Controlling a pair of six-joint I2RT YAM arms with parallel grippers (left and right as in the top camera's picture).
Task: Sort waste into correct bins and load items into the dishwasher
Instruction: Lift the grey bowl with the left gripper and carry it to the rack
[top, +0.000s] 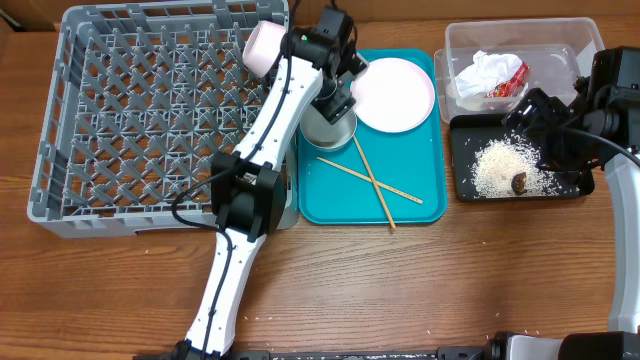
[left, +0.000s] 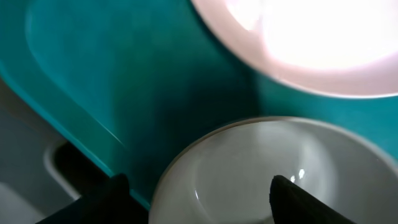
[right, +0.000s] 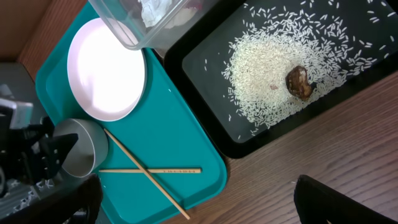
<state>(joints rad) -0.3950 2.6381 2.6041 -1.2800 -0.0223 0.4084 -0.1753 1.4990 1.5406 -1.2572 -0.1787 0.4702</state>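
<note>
Now, glossy round bowl (left: 249, 168), granular rice (right: 273, 81)

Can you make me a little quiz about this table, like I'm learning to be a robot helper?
1. True or false: the rice lies in the clear tub.
2. What lies crossed on the teal tray? A spoons, B chopsticks, C forks.
3. Fill in: the left end effector is right above a whitish ___.

Key: 1 false, it lies in the black tray. 2 B. 3 bowl.
</note>
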